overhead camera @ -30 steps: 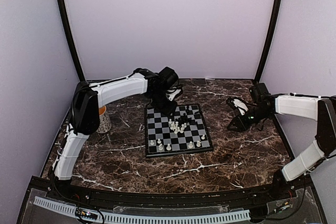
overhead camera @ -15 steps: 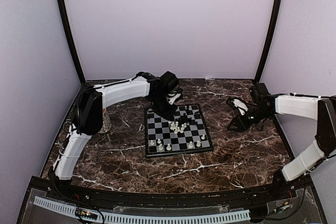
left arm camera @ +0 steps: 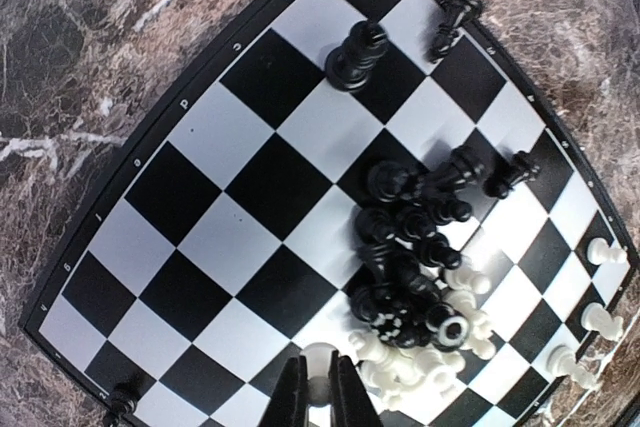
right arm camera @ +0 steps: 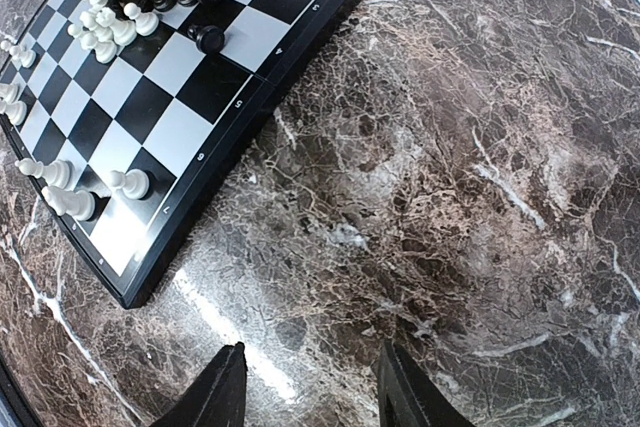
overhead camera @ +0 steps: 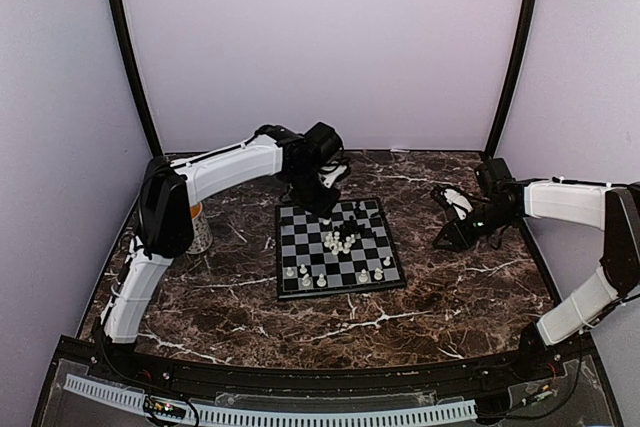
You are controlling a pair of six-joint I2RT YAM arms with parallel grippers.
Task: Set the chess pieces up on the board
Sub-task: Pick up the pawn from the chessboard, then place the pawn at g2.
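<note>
The board (overhead camera: 335, 292) lies mid-table. On it, the chess pieces form a mixed black and white heap (overhead camera: 340, 240), with a few white ones (overhead camera: 305, 277) along the near rows and black ones (overhead camera: 360, 209) at the far edge. My left gripper (overhead camera: 325, 209) hangs over the board's far left part. In the left wrist view the left gripper (left arm camera: 319, 362) is shut on a small white piece (left arm camera: 318, 349) just beside the heap (left arm camera: 420, 277). My right gripper (overhead camera: 455, 222) is open over bare tabletop to the right of the board. The right wrist view shows the right gripper (right arm camera: 312, 349) with nothing between its fingers.
A mug (overhead camera: 198, 230) stands on the table left of the board, behind the left arm. Dark marble tabletop (right arm camera: 480, 147) surrounds the board. The board's corner (right arm camera: 130, 292) lies left of the right gripper. Walls close in the back and sides.
The left jaws have closed on the white piece, and the left wrist shifted slightly over the board's far left. The right arm has not moved.
</note>
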